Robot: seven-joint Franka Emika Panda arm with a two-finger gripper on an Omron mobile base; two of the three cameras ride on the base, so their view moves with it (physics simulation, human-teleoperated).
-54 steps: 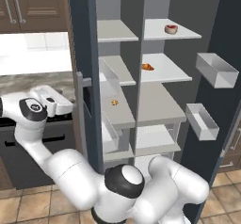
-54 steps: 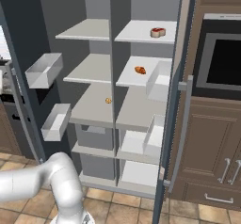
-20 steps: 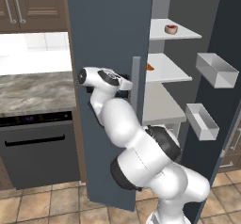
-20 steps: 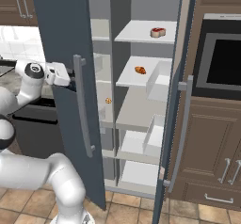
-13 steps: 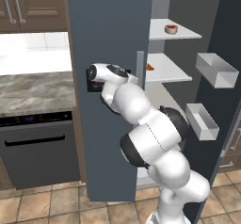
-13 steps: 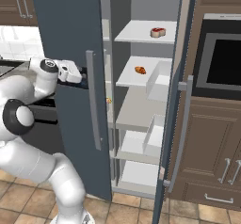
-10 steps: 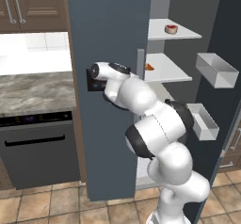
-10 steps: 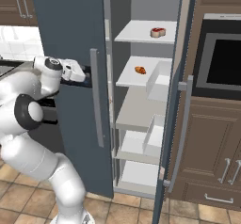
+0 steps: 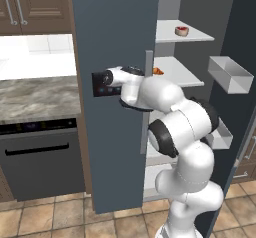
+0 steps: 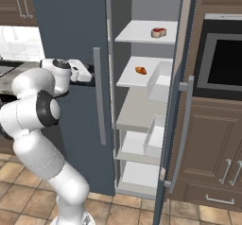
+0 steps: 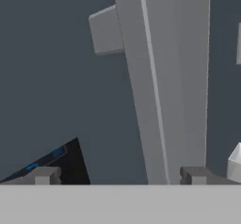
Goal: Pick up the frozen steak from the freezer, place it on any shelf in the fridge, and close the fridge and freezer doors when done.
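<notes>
Matte slate-blue freezer door nearly shut, gripper fingers parted, grasping nothing, apparently against its flat grey bar handle, oval steak on pale fridge shelf

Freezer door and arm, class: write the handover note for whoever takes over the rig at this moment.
End effector: open, empty, fingertips close to the long grey handle on the slate-blue freezer door.
Small dark-red frozen steak: on the top pale grey shelf of the fridge half.
Done: steak shelved; freezer door about shut.
Left: close the plain slate-blue fridge door, which stands wide open.
</notes>
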